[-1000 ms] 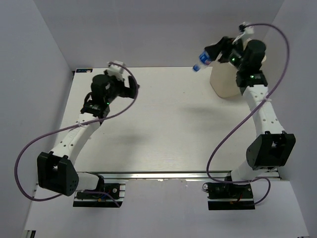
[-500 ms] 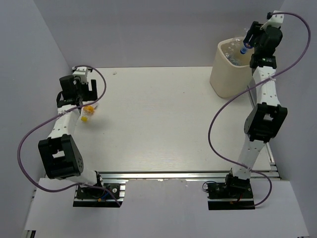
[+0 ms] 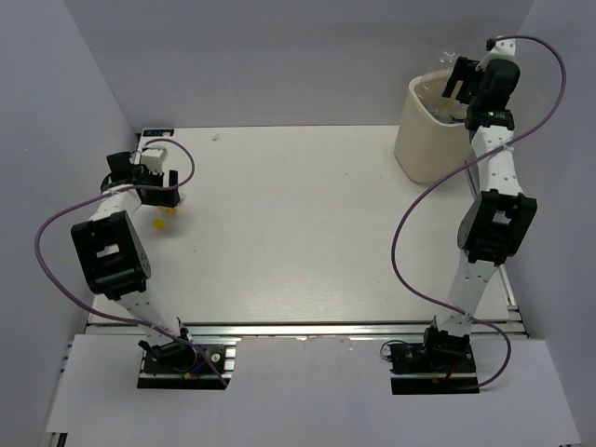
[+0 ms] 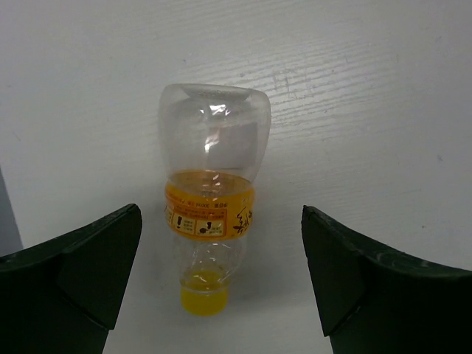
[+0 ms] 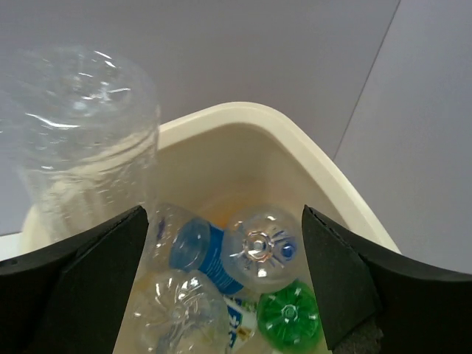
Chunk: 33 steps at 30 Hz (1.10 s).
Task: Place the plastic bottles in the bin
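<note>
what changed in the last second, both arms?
Right gripper swung over the bin, dropped the blue-capped bottle it held, and now hangs open above the bottles inside. Left gripper swung out to the left side of the table and now sits open, straddling the orange-capped bottle without touching it. Bin stayed put.

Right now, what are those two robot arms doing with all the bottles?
They are tidying plastic bottles into the cream bin. The right gripper is open above the bin, which already holds several bottles, with one clear bottle sticking up at its left side. The left gripper is open over an orange-capped bottle lying on the table, not gripping it yet.
</note>
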Each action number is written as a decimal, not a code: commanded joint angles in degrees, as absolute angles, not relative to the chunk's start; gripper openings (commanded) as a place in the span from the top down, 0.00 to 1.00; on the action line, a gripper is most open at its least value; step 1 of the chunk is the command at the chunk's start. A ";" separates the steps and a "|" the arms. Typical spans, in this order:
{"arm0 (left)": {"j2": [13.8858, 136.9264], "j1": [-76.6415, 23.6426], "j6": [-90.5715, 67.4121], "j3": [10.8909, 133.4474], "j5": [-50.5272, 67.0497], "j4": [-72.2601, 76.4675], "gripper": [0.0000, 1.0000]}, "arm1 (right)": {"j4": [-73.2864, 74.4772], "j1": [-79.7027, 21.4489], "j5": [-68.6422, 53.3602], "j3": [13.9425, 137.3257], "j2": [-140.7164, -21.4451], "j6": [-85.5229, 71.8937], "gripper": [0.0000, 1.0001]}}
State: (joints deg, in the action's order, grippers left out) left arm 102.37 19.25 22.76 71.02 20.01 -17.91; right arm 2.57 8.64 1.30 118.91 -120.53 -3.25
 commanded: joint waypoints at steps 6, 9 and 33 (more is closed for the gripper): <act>107.92 20.30 26.11 75.92 23.90 -21.27 0.02 | 11.59 8.79 -3.86 121.29 -107.51 -3.69 0.11; 113.36 20.56 25.84 79.27 25.05 -24.07 0.02 | 12.48 8.79 -7.73 117.08 -101.89 -3.43 0.11; 89.40 -5.41 17.58 71.65 39.99 -10.13 0.71 | -10.17 -11.59 -40.24 71.47 -74.97 -19.94 0.11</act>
State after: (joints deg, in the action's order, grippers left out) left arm 96.55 2.44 17.80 75.75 37.52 -17.52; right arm 3.05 -9.89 -34.13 75.24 -77.36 -13.74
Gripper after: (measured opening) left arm 0.655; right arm 0.895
